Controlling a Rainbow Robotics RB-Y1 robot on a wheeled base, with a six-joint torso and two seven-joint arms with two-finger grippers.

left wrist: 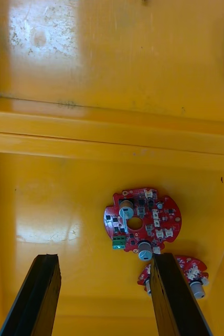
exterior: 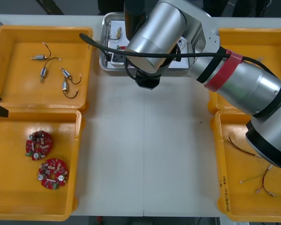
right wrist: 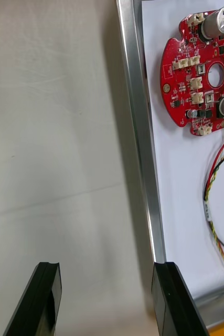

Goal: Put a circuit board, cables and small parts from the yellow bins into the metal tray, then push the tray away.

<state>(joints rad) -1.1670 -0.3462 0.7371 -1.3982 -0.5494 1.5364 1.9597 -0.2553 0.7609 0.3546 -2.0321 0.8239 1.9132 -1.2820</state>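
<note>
Red circuit board [right wrist: 193, 79] and a red and yellow cable [right wrist: 215, 184] lie in the metal tray [right wrist: 143, 157] (so pushing looks next). Right hand [right wrist: 105, 273], wide and empty, sits at the tray's rim; it should press there and slide. Left hand [left wrist: 104, 265], wide too, hangs over a yellow bin [left wrist: 54, 210].

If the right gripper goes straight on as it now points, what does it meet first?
Likely the metal tray's rim, under one finger of the right gripper; the other faces bare table. Depth is unclear.
</note>
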